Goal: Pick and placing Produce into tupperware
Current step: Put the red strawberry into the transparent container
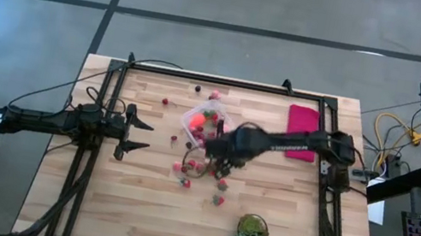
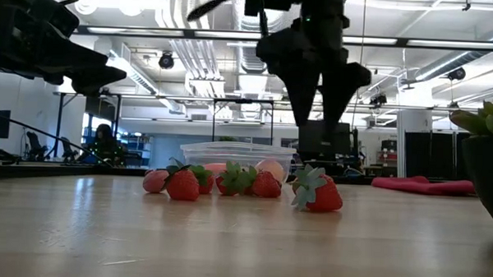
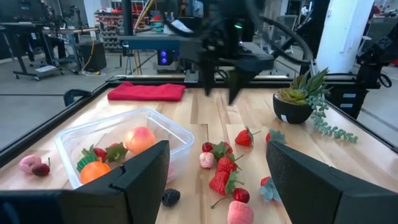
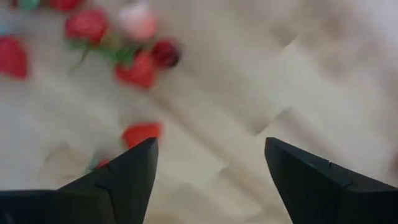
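Observation:
The clear tupperware (image 1: 205, 126) stands on the table's middle and holds several produce pieces; it also shows in the left wrist view (image 3: 124, 146). Loose strawberries and berries (image 1: 201, 171) lie on the wood near it, and a few more (image 1: 196, 89) lie toward the far edge. My right gripper (image 1: 221, 170) is open and empty, pointing down above the loose pieces (image 4: 140, 68). In the low view it (image 2: 317, 116) hangs well above the strawberries (image 2: 314, 193). My left gripper (image 1: 136, 135) is open and empty at the table's left, level.
A magenta cloth (image 1: 304, 130) lies at the far right. A green spiky plant in a pot (image 1: 251, 232) stands near the front edge, right of middle. Black frame rails (image 1: 98, 116) run along the table's sides. Bare wood lies at the near left.

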Robot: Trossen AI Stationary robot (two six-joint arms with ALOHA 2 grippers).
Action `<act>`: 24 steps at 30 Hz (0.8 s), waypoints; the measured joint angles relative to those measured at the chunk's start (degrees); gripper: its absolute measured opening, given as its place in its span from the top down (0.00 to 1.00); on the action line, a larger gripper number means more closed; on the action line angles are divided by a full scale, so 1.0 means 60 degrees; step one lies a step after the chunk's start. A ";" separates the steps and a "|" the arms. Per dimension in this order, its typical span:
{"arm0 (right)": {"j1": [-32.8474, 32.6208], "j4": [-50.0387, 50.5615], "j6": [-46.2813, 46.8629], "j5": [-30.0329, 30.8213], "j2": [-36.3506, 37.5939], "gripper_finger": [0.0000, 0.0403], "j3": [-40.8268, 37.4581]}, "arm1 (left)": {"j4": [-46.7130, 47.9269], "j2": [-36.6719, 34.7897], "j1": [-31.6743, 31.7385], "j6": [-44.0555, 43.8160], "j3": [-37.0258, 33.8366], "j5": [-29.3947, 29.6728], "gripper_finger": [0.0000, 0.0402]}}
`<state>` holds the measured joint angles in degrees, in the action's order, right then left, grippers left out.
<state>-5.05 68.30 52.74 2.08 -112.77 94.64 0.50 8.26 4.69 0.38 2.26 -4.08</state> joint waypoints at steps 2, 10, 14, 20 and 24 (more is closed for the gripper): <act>-0.0309 -0.0798 0.0736 -0.0167 0.0000 0.31 -0.0320 | 0.0003 -0.0007 0.0004 0.0003 0.0000 0.0001 0.36; -0.0804 -0.1853 0.2567 -0.0159 -0.0068 0.35 -0.0853 | 0.0006 -0.0004 0.0004 0.0001 0.0000 0.0000 0.36; -0.0883 -0.2521 0.3035 -0.0173 -0.0069 0.35 -0.1184 | -0.0001 -0.0016 0.0003 0.0001 0.0000 -0.0002 0.36; -0.0914 -0.3463 0.3357 -0.0681 -0.0430 0.35 -0.1550 | 0.0001 -0.0015 0.0004 0.0004 0.0000 0.0002 0.36; -0.0964 -0.3525 0.3393 -0.0622 -0.0785 0.35 -0.1567 | -0.0004 -0.0012 0.0003 0.0003 0.0000 -0.0003 0.36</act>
<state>-10.83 47.15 73.10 -1.66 -117.48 85.23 0.47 8.18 4.71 0.40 2.26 -4.10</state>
